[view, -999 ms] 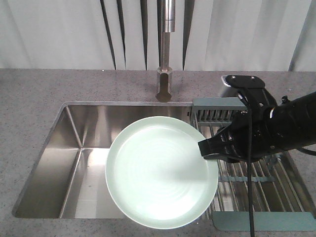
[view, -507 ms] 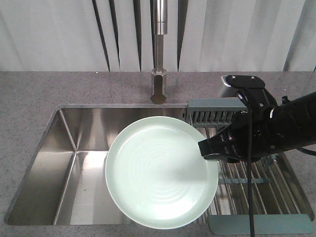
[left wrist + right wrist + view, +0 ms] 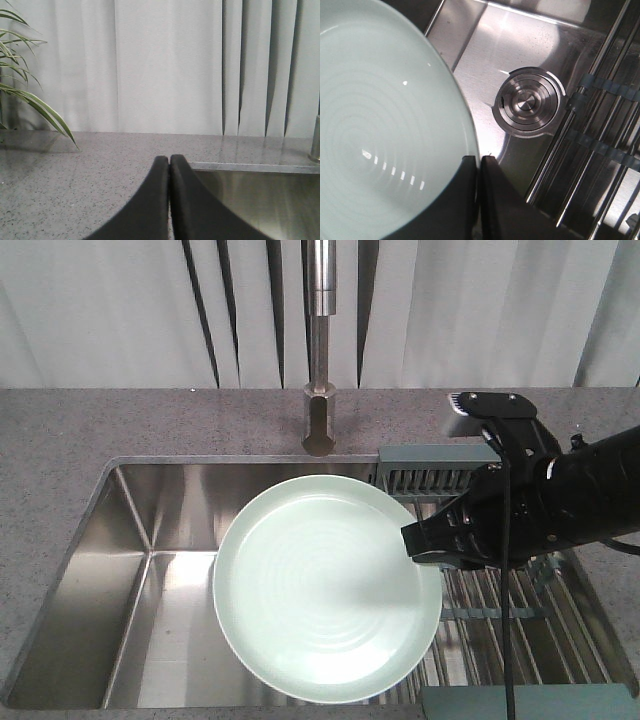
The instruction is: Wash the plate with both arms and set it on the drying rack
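Mint-green plate (image 3: 327,588) fills mid-frame over the sink (image 3: 150,540), its right rim pinched by the right gripper (image 3: 418,540); drying rack (image 3: 560,620) lies further right, under that arm. Left wrist view: left gripper (image 3: 169,200) closed, empty, above the counter (image 3: 75,165). Right wrist view: jaws clamp the plate's rim at bottom centre

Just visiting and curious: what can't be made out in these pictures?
Front view: upper edge cuts off the faucet.
Front view: the plate hides the right gripper's finger behind it.
Front view: the right arm covers part of the drying rack.
Left wrist view: only the left gripper fingertips show.
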Robot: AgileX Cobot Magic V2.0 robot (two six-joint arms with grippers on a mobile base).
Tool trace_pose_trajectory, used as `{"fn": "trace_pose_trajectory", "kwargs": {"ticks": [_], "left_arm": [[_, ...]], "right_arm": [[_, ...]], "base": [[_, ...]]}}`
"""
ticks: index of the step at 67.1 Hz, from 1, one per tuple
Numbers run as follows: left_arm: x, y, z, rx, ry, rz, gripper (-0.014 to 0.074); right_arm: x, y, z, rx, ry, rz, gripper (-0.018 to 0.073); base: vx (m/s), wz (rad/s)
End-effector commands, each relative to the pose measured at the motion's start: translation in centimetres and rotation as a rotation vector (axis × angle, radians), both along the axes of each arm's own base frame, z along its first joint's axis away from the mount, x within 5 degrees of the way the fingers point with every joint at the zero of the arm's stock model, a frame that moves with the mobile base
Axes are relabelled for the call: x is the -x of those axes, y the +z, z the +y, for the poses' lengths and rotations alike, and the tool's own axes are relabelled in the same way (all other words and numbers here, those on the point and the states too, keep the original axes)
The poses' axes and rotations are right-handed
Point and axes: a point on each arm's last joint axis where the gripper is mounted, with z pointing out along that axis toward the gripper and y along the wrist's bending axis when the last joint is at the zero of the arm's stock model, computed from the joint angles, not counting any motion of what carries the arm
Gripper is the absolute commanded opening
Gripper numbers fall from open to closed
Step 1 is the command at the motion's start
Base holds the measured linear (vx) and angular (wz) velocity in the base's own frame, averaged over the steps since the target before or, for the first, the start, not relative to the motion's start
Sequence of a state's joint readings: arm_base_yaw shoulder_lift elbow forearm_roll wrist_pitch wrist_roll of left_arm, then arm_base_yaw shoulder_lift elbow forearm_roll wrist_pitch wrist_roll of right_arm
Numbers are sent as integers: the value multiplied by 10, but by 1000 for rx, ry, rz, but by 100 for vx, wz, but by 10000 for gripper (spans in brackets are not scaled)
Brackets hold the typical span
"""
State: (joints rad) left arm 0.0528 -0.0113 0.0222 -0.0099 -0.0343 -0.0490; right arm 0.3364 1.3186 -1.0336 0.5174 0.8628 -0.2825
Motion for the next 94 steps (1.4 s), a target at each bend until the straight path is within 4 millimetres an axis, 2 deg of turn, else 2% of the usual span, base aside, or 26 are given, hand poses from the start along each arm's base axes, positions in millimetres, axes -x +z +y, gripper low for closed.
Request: {"fn": "trace_pose_trajectory", "kwargs": {"ticks": [1,94], "left_arm": [[4,17,0,6,0,-115,-6],[4,17,0,6,0,-115,-6]], "right_arm": [[0,19,0,-50,-19,-78,-1],[0,19,0,-50,-19,-78,-1]], "base": [[2,0],[1,-1]]}}
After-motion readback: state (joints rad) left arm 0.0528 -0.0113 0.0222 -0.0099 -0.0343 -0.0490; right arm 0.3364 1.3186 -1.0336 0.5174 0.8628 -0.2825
